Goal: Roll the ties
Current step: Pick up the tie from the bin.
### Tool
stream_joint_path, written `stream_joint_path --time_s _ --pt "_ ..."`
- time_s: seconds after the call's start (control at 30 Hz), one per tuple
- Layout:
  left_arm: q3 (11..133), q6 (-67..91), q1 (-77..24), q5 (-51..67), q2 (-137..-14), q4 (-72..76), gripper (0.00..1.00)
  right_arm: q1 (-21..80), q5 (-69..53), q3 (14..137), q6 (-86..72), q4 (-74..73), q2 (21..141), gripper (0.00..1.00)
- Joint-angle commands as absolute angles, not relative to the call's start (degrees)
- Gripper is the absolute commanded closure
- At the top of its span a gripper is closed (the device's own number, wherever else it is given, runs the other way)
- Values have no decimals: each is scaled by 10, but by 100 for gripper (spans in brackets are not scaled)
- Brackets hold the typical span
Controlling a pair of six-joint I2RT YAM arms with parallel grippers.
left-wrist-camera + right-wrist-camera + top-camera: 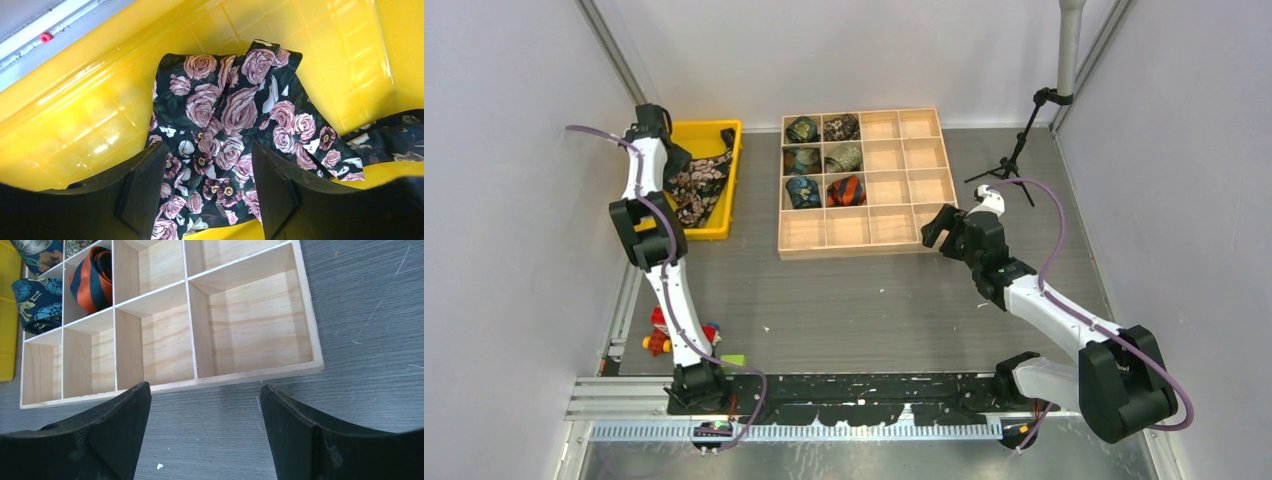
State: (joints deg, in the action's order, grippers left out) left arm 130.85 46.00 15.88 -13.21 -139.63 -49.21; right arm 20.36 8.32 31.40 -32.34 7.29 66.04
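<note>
The dark tie with pink roses (225, 130) lies crumpled in the yellow bin (85, 125) at the far left (694, 185). My left gripper (207, 150) is open right over it, one finger on each side of the fabric; it reaches down into the bin in the top view (679, 165). A second dark tie (395, 135) lies at the bin's right side. My right gripper (205, 390) is open and empty above the table, just in front of the wooden tray's near right corner (936, 232). Several rolled ties (824, 160) fill the tray's left compartments.
The wooden compartment tray (864, 250) stands at the back centre; its right and front cells (250, 315) hold nothing. A striped orange-blue roll (92, 277) and a blue roll (40, 302) sit there. A black tripod (1014, 160) stands back right. A small toy (659, 335) lies near the left base.
</note>
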Motion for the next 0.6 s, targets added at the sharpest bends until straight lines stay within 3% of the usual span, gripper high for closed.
stream_joint_path --time_s 0.0,0.2,0.57 --pt "1301 425 161 -153 -1370 -479 34 199 76 339 -330 91 665 16" --pt "1336 388 161 -145 -1408 -489 29 195 73 339 -332 91 665 16" --pt "1331 382 161 -130 -1421 -483 34 191 68 338 -335 92 666 17"
